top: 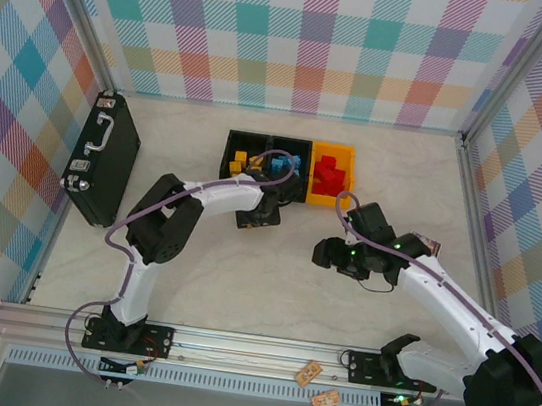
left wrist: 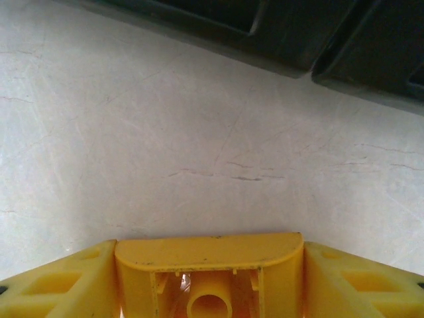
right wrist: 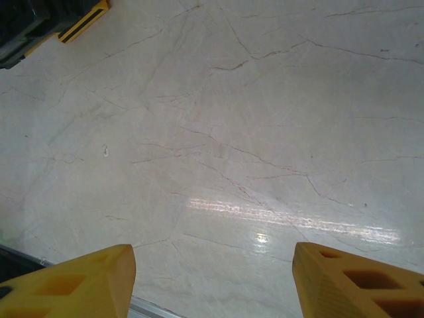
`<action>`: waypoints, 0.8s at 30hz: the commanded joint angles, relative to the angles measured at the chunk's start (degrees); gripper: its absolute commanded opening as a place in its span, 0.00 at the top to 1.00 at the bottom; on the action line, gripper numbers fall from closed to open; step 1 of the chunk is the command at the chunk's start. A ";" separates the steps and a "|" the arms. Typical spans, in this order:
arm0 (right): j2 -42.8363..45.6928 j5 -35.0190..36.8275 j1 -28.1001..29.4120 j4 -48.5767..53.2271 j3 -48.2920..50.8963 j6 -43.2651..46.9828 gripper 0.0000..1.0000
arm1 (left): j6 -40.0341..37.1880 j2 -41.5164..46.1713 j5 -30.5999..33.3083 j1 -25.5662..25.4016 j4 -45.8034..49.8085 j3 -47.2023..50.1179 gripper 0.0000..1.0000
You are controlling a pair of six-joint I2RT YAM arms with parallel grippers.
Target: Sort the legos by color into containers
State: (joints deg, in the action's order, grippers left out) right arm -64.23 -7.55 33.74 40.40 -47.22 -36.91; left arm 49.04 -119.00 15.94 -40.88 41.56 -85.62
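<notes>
The containers (top: 292, 143) stand in a row at the back of the table. Yellow legos (top: 239, 161) lie in the left black bin, blue ones (top: 276, 166) in the middle black bin, and red ones (top: 330, 176) in the orange-yellow bin. Just in front of the black bins, my left gripper (top: 257, 218) is low over the table. In the left wrist view it is closing on a yellow lego (left wrist: 209, 255), whose hollow underside faces the camera. My right gripper (right wrist: 213, 278) hangs open over bare tabletop, in front of the orange-yellow bin, with nothing between its fingers.
A black briefcase (top: 102, 157) with metal latches lies at the left. Two small tan tags (top: 308, 373) rest on the front rail between the arm bases. The black bins' walls (left wrist: 291, 33) cross the top of the left wrist view. Part of my left gripper shows in the right wrist view.
</notes>
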 commanded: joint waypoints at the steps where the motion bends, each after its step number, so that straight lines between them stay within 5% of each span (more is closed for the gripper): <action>1: -0.37 0.44 0.19 -1.04 0.05 -0.62 0.36 | -1.29 3.17 -0.65 -0.36 2.70 2.92 0.41; 15: -0.20 -0.45 0.23 -1.82 -0.33 -0.87 0.36 | -6.05 15.03 -0.35 -0.60 6.04 5.14 0.43; 24: 0.76 -0.76 0.20 -1.25 0.44 -1.41 0.36 | -11.69 13.19 1.76 2.29 11.22 -5.22 0.43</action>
State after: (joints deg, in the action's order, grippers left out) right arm -64.55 -7.60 33.74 39.20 -47.22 -37.34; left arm 40.58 -104.95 16.16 -40.32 49.80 -86.39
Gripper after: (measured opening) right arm 0.638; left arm 0.577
